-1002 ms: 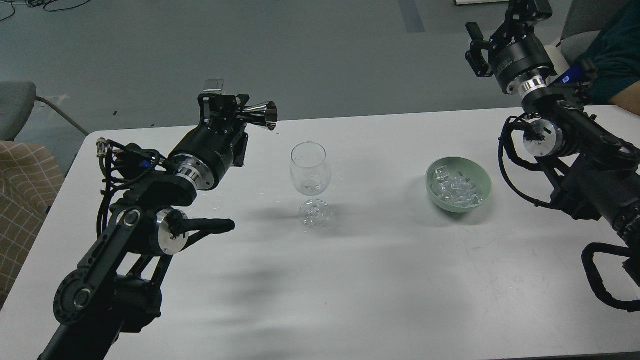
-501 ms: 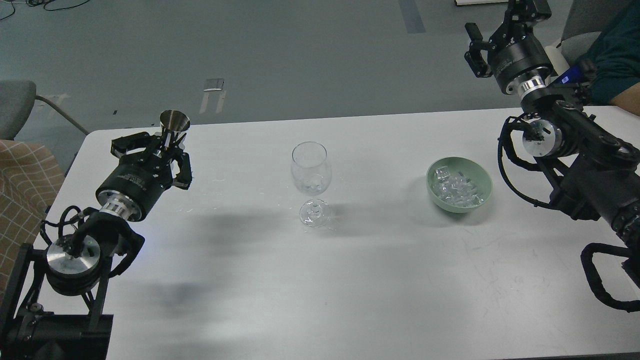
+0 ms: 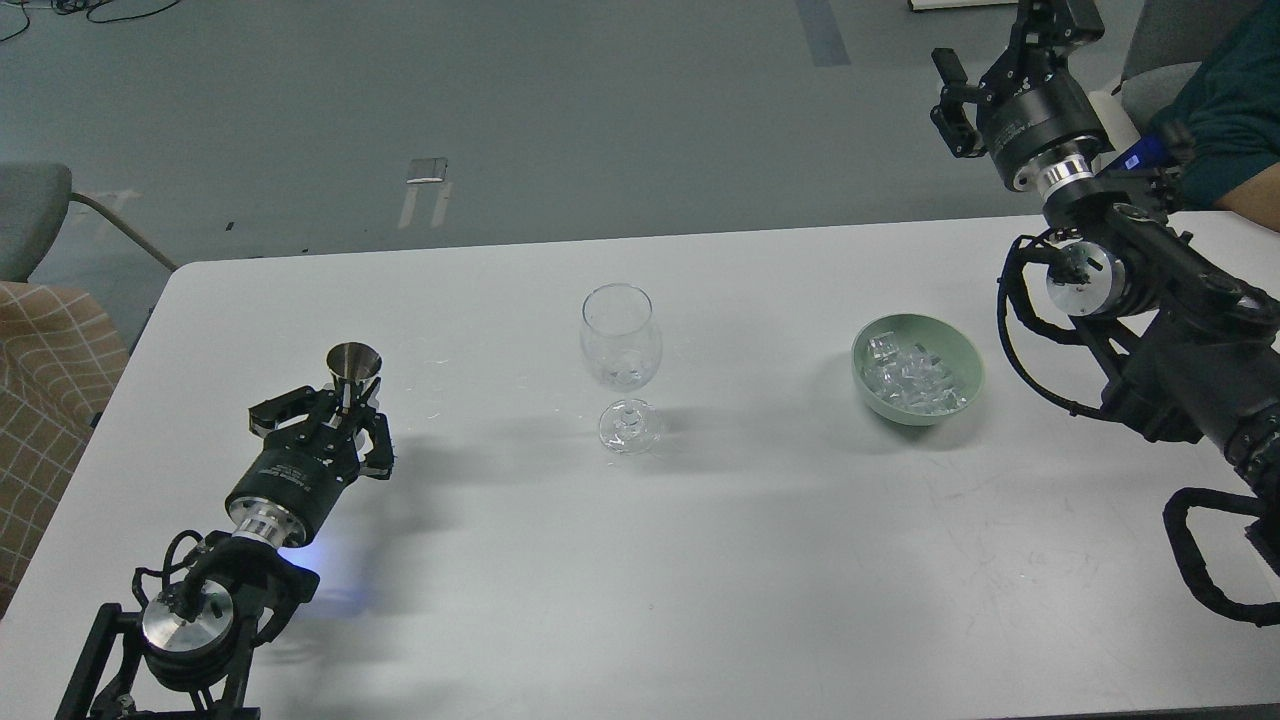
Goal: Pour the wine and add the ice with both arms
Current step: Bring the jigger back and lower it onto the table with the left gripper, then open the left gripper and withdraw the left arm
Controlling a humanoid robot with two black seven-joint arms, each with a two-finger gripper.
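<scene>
Left gripper (image 3: 345, 408): my fingers clenched on the stem of a small metal cup (image 3: 354, 362), held upright, mouth up, low over the table (image 3: 700, 560).
Right gripper (image 3: 1050, 20): raised past the far right table edge, partly cut off; opening not readable.
Wine glass (image 3: 621, 350): upright mid-table, well right of my left gripper.
Wine: not discernible.
Ice (image 3: 915, 382): heaped in green bowl (image 3: 870, 400), right of glass, below my right gripper.

Looks like a robotics lab: bare grey floor (image 3: 600, 110) with tape marks (image 3: 425, 170) and loose cables (image 3: 90, 8), plain white table (image 3: 700, 560), office chair (image 3: 30, 215), person (image 3: 1235, 110) seated alongside.
</scene>
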